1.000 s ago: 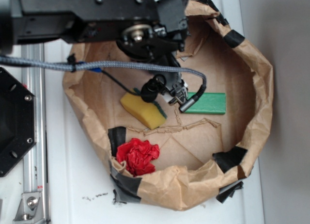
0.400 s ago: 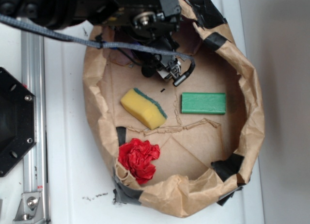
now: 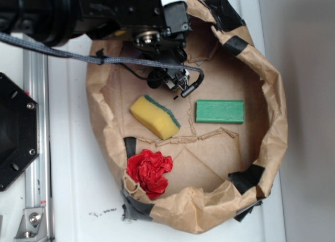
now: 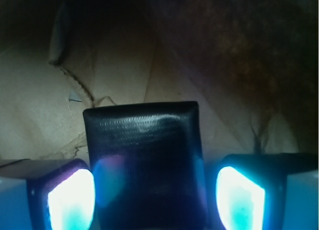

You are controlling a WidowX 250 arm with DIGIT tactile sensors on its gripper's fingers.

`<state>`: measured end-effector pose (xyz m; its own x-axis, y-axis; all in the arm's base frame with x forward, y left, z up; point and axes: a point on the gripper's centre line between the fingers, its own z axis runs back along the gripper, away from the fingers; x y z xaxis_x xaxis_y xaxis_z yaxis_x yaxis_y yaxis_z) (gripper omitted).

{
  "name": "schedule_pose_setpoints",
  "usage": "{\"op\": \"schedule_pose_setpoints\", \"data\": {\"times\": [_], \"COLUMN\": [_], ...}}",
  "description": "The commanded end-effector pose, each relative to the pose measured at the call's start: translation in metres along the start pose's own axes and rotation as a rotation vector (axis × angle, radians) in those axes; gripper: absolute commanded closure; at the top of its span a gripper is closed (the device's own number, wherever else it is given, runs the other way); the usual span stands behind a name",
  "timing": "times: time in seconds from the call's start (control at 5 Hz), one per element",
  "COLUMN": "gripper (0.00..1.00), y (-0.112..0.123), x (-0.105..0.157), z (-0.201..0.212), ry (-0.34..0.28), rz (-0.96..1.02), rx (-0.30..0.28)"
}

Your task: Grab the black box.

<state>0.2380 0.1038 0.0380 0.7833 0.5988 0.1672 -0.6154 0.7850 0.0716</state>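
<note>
Wrist view puts the black box (image 4: 144, 163) dead centre at the bottom of the frame, between the two glowing fingers (image 4: 70, 197) of the hand (image 4: 149, 200), which is open with a pad on either side; closing should catch it.

Black box (image 4: 144, 160) fills the gap between both fingers (image 4: 70, 197).

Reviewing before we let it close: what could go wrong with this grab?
1. In the wrist view the black box sits between the pincer fingers, gaps on both sides; its glossy surface may slip as they close.
2. From outside, the arm hides the box, so only the wrist view confirms the grab.
3. The crumpled paper bag wall is close by; the arm could snag it when lifting.
</note>
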Motion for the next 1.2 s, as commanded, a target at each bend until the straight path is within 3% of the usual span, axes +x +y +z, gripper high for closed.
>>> {"op": "schedule_pose_setpoints", "data": {"times": [0.0, 0.2, 0.4, 0.6, 0.8, 1.0], "gripper": [0.0, 0.0, 0.0, 1.0, 1.0, 1.0], "y": [-0.002, -0.036, -0.044, -0.038, -0.027, -0.04], "x": [0.004, 0.005, 0.0, -0.009, -0.01, -0.016], "z": [-0.003, -0.027, -0.027, -0.019, -0.001, 0.05], "ry": [0.051, 0.115, 0.121, 0.107, 0.085, 0.017], "rz": [0.066, 0.008, -0.038, -0.028, -0.058, -0.235], "rx": [-0.013, -0.037, -0.024, -0.056, -0.076, -0.173]}}
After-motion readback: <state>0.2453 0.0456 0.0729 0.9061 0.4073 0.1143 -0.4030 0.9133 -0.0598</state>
